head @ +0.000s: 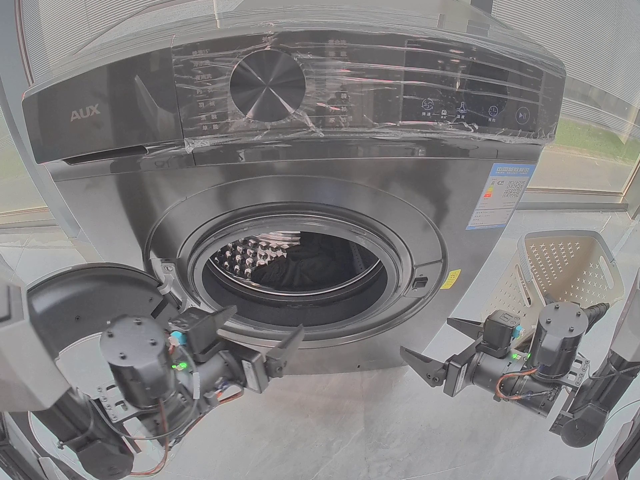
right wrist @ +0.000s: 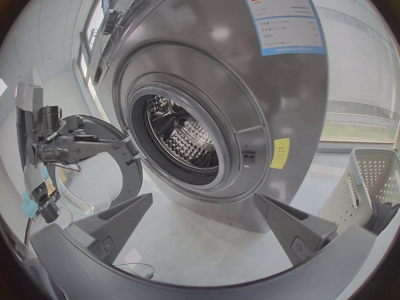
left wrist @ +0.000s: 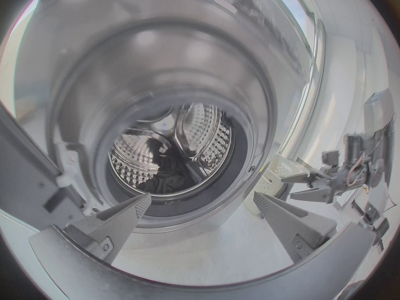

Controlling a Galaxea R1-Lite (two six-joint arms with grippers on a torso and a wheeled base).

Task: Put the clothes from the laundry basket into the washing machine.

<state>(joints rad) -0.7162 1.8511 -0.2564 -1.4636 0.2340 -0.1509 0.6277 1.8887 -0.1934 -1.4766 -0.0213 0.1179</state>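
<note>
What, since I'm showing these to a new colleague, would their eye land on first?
The big grey washing machine dead ahead, its round door swung open to the robot's left and dark clothes lying in the drum. Next, the open left gripper and right gripper low before it, and the white laundry basket on the floor at its right.

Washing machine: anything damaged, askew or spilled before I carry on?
Only the clear plastic film over the control panel of the grey washing machine: it is wrinkled and creased around the round silver dial. Otherwise nothing stands out: the round door hangs open, dark clothes lie inside the drum, none over its rim.
</note>
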